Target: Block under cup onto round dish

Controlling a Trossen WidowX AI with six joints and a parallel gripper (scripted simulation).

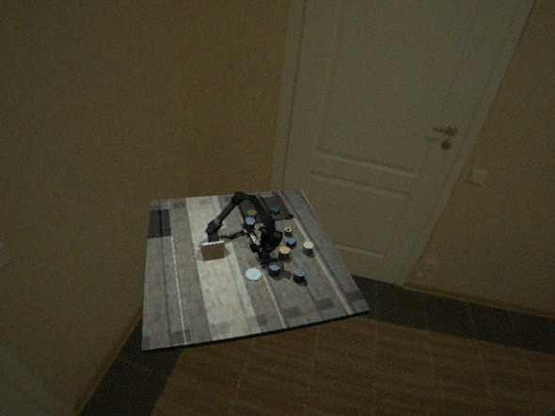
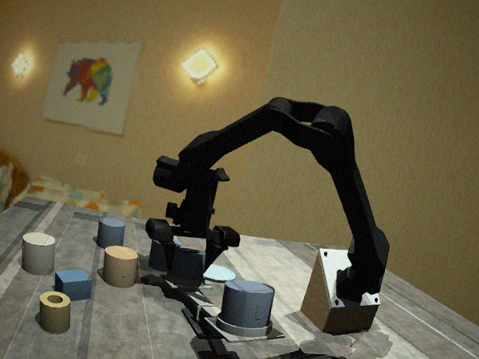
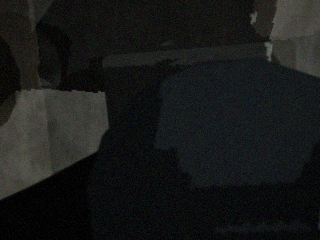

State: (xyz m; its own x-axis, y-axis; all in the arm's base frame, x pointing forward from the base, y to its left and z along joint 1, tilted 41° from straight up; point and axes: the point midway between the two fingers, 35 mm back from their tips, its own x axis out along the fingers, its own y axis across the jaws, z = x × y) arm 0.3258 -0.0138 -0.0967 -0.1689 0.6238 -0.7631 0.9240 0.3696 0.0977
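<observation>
Looking at the exterior view, I see the fingers [image 2: 192,249] clamped on the far cup [image 2: 185,266], upright at the balance's [image 2: 207,313] far end, just beside the dish [image 2: 219,272]. Near cup [image 2: 247,303] stands upright too. Striped grey tabletop [image 2: 111,324], dim tan walls, white door [image 1: 385,124].

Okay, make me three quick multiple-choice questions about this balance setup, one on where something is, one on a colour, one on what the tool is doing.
1. Where is the round dish?
A. beyond the balance, behind the gripped cup
B. on the arm's wedge base
C. beside the yellow ring

2. What colour is the loose cube?
A. red
B. blue
C. green

3. What is the tool doing?
A. open above the table
B. closed on the far cup
C. closed on the near cup

Answers: 1 A, it shows pale behind that cup; 2 B, its faces are blue; 3 B, its fingers flank the far cup while the near cup stands alone.
</observation>
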